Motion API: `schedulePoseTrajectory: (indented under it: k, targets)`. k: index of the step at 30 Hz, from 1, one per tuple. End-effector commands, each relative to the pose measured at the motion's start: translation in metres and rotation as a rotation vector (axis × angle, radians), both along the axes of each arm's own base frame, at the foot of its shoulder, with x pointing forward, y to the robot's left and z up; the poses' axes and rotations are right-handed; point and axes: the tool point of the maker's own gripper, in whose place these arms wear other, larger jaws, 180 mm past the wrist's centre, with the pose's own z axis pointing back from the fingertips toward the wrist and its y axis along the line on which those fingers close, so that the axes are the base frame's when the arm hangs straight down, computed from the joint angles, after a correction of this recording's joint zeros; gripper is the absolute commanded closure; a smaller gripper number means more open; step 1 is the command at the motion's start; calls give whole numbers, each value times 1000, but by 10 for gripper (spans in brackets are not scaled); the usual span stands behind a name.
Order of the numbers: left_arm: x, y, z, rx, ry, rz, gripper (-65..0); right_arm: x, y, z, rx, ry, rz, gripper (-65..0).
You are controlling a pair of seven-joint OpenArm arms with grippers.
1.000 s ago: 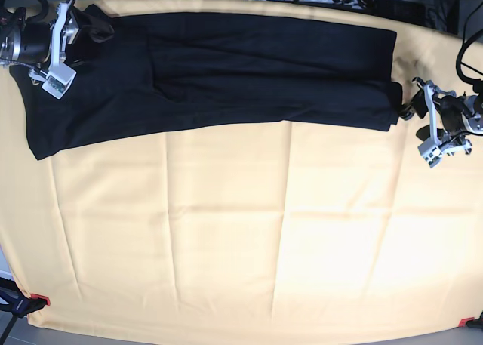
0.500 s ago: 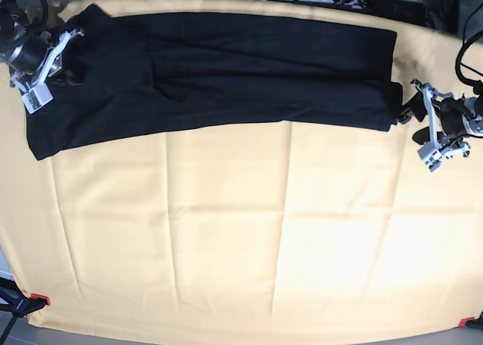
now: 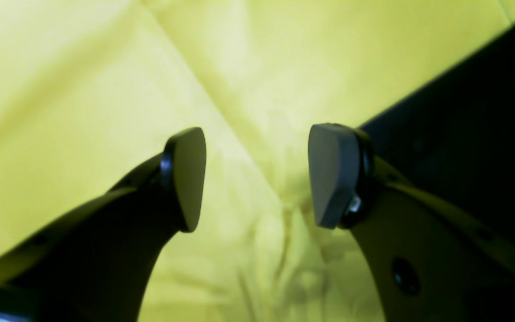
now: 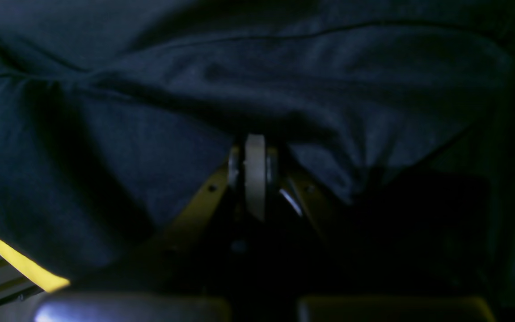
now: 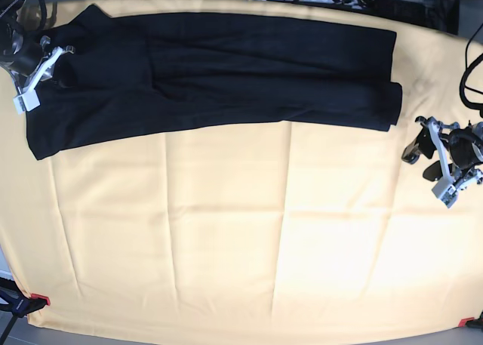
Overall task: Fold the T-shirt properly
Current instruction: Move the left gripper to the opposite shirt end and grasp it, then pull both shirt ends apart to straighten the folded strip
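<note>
Two grippers flank a black T-shirt (image 5: 211,73) lying folded lengthwise across the far side of the yellow cloth (image 5: 241,239). Right gripper (image 5: 36,77): at the shirt's end on the base view's left, jaws pressed together against dark fabric. Left gripper (image 5: 436,158): jaws spread wide, empty, over bare cloth, apart from the shirt's other end.

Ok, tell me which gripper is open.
The left gripper: its jaws stand wide apart over the tablecloth. The right gripper is shut against the T-shirt.
</note>
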Motion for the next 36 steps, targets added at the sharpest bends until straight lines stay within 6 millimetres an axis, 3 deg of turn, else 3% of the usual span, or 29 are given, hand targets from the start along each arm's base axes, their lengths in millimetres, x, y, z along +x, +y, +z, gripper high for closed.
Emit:
schedulePoseTrajectory:
  k: [1,4,9,15,21,29,36]
  targets:
    - [11,6,18,-9,-57,33,-369,3,-5,7,-19,-19,8,0]
    - [9,11,14,-76,-57,132,-369,3,-4,6,-14,-19,6,0]
    - [-27,6,-4,-243,27,181,-369,1,2,2,5,-14,-4,0]
    - [-58,17,-17,-376,45,317,-369,-3,3,-1,4,3,-2,0]
    - [-96,-11,-52,-509,132,358,-369,-1,2,0,3,-1,0,0]
    - [-108,-29,-73,-562,154,411,-369,-1,5,2,25,-3,0,0]
    - [-107,-15,-81,-473,138,442,-369,-2,6,2,26,0,2,0]
